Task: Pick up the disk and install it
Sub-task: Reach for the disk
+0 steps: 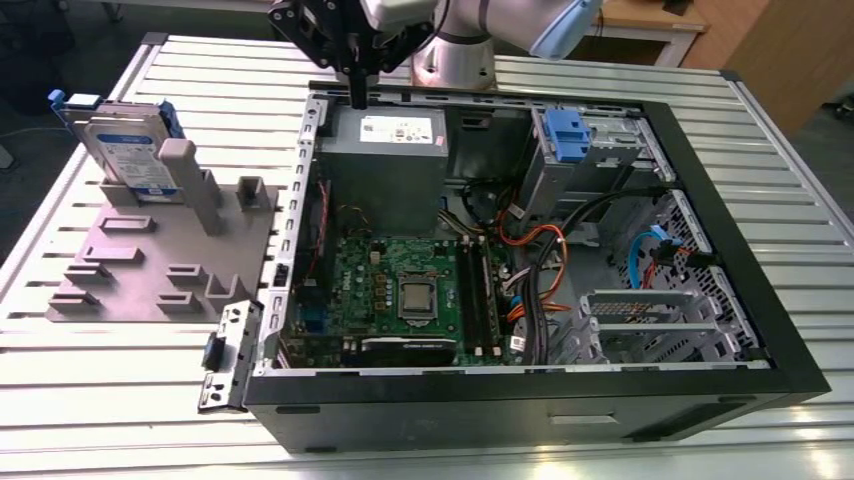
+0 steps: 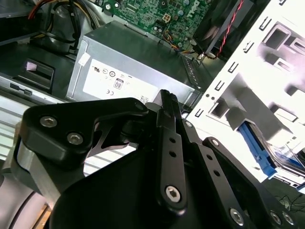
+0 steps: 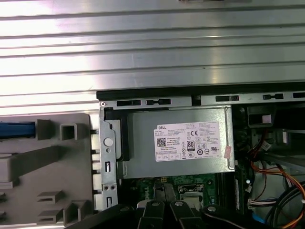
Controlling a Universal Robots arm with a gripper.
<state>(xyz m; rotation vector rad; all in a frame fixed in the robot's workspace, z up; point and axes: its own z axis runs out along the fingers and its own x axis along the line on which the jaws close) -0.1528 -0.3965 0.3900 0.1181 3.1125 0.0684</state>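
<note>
Exterior view: the arm hangs vertically over the far edge of the open computer case (image 1: pixel 534 400); the gripper (image 1: pixel 358 98) points straight down just above the power supply (image 1: pixel 387 150), with its fingers pressed together and holding nothing; the disk (image 1: pixel 127 150) stands upright in a grey fixture (image 1: pixel 147 270) on the exterior view's left, outside the case and well apart from the gripper. Second wrist view: the gripper (image 2: pixel 167 98) sits before the power supply (image 2: pixel 128 71), with the disk (image 2: pixel 269 155) off to the right; first wrist view: the power supply (image 3: pixel 176 143) is seen from above, beside the fixture (image 3: pixel 47 162).
</note>
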